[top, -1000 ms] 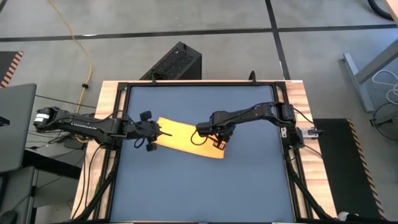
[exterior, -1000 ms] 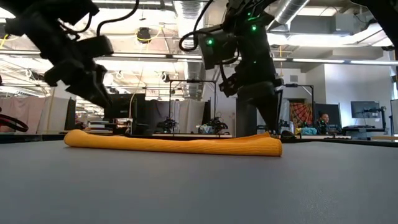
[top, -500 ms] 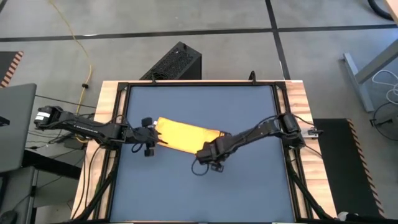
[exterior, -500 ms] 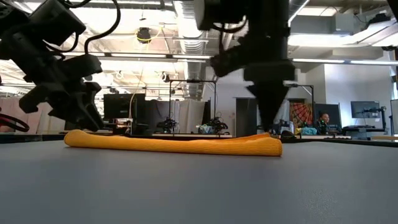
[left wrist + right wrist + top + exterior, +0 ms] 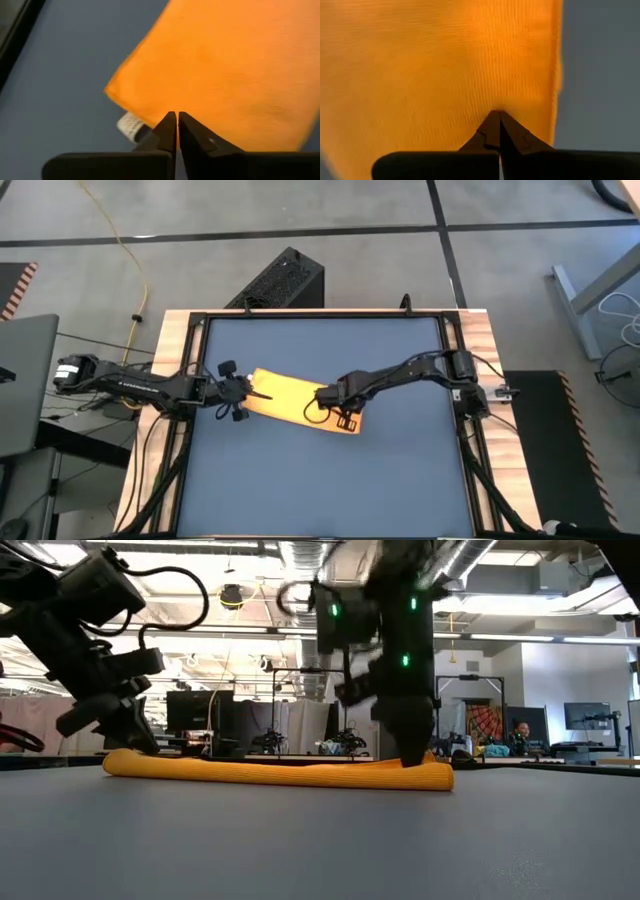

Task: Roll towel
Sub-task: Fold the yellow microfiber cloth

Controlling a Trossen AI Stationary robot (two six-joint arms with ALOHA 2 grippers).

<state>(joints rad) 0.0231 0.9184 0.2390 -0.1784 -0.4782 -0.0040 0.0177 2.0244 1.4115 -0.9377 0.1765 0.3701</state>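
The yellow towel (image 5: 285, 395) lies flat as a folded strip on the blue mat (image 5: 320, 490), slanting from the left toward the right and near side; it also shows as a low band (image 5: 280, 773) in the low view. A small white tag (image 5: 131, 125) sticks out at its left end. My left gripper (image 5: 252, 392) is shut at that left end, beside the tag. My right gripper (image 5: 325, 405) is shut on the towel's right part, pointing down. My left gripper has its closed tips (image 5: 176, 116) on the towel's left end edge (image 5: 165, 107), close to the tag, coming slanting down from the table's left. How many layers sit between the tips I cannot tell. The towel lies flat on the mat. My right gripper meets the towel's top face (image 5: 499, 107) from above, a little in from one edge (image 5: 555, 75). Its fingertips (image 5: 413, 762) are closed together on the cloth; what lies between them does not show. The towel stays flat on the mat.
Black rails and wooden borders (image 5: 170, 380) frame the mat. A black box (image 5: 285, 280) stands on the floor beyond the far edge, and a grey laptop (image 5: 20, 380) sits at the left. Bare mat stretches toward the near edge.
My right gripper swung off the towel toward the near edge, came back over the towel's right part, sank onto it and shut. My left gripper sank to the towel's left end and shut. The towel has kept its place.
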